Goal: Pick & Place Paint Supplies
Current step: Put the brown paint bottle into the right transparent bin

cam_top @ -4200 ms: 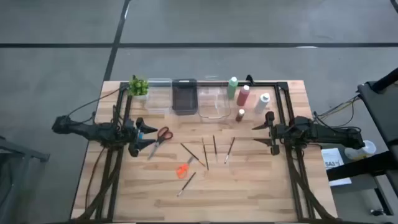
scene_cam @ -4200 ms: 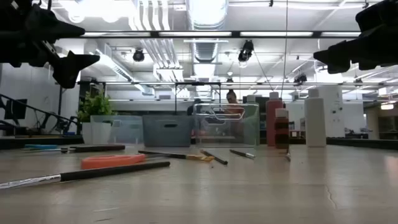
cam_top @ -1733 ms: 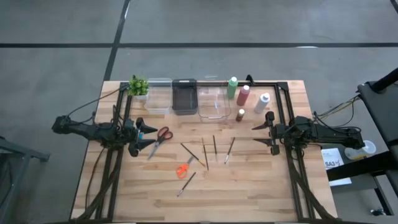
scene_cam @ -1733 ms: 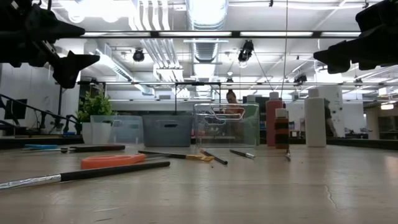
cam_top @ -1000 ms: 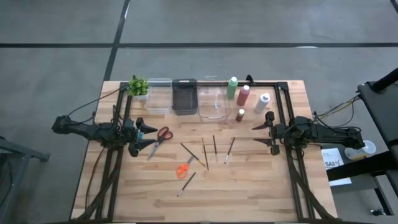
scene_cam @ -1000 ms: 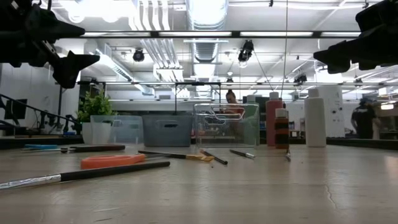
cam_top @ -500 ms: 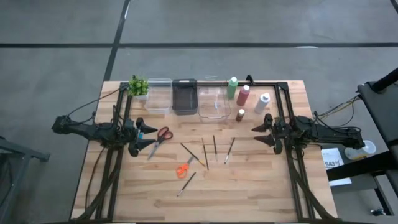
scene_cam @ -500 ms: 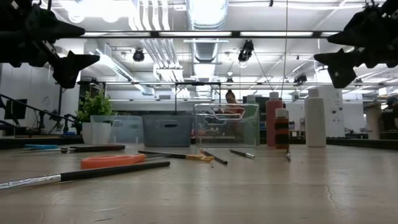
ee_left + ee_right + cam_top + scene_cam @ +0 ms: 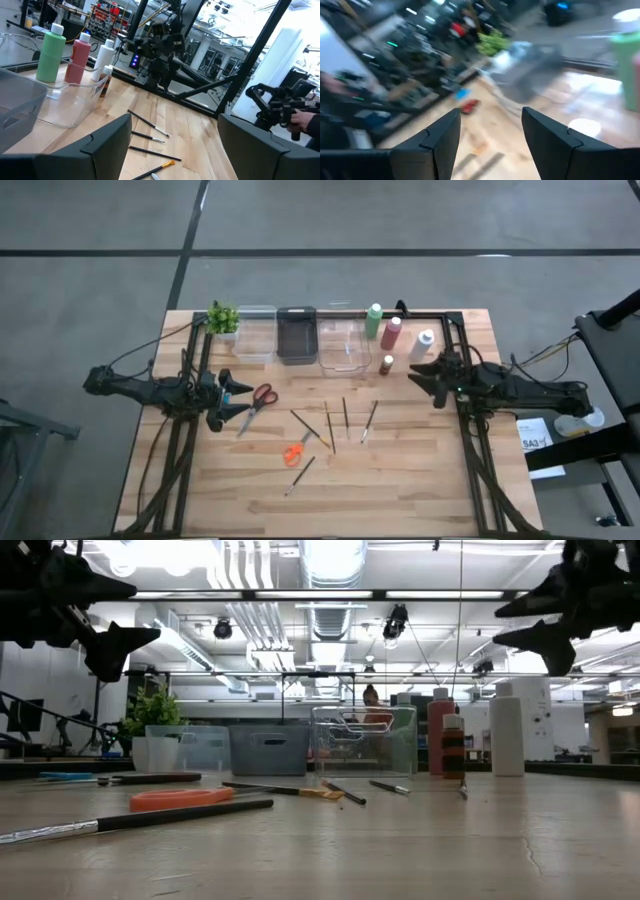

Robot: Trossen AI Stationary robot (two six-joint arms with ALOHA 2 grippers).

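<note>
Right gripper (image 9: pixel 424 379) fingers spread, empty, raised just beside the tiny brown bottle (image 9: pixel 386 365), green bottle (image 9: pixel 373 320), dark red bottle (image 9: pixel 391 333) and white bottle (image 9: pixel 422 345) behind it, left gripper (image 9: pixel 232 399) spread, empty, beside red-handled scissors (image 9: pixel 258 402)

My light wooden butcher-block table (image 9: pixel 420 480) carries, ahead of my left gripper (image 9: pixel 226 399): red-handled scissors (image 9: pixel 257 402), four thin dark-handled brushes (image 9: pixel 335 423), a small orange tool (image 9: pixel 292 453), a fifth brush (image 9: pixel 299 475). Ahead of my right gripper (image 9: pixel 422 377): tiny brown bottle (image 9: pixel 386 365), white bottle (image 9: pixel 421 345), dark red bottle (image 9: pixel 391 333), green bottle (image 9: pixel 373 320). Along the far edge: two clear plastic bins (image 9: pixel 344 345), one dark bin (image 9: pixel 296 335), small green potted plant (image 9: pixel 222 318).
</note>
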